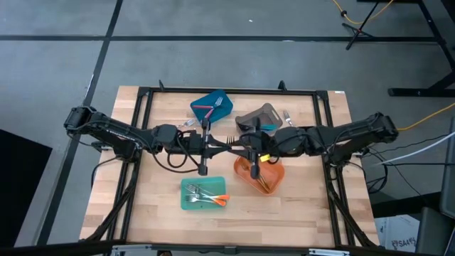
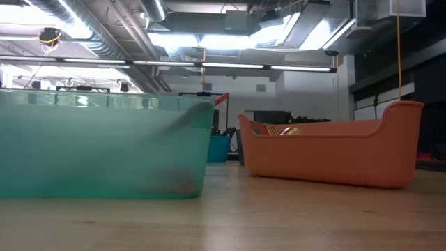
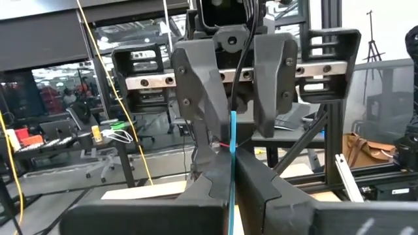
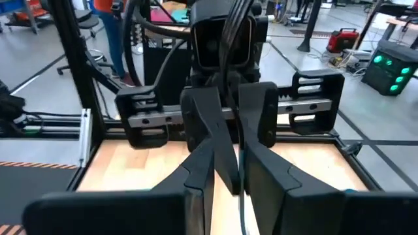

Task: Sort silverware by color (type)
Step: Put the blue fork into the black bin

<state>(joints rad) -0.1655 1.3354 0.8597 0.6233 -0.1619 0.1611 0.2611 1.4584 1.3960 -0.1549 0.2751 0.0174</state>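
Both grippers meet mid-table on one blue-handled utensil, its long axis running between them: left gripper clamped on it, right gripper still partly open at its opposite end.

A lab — exposed ceiling ducts, tripods, concrete floor.

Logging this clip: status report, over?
Left gripper shut on thin blue-handled fork, mid-table. Right gripper tip to tip with it at the fork. Nothing seen in the way.
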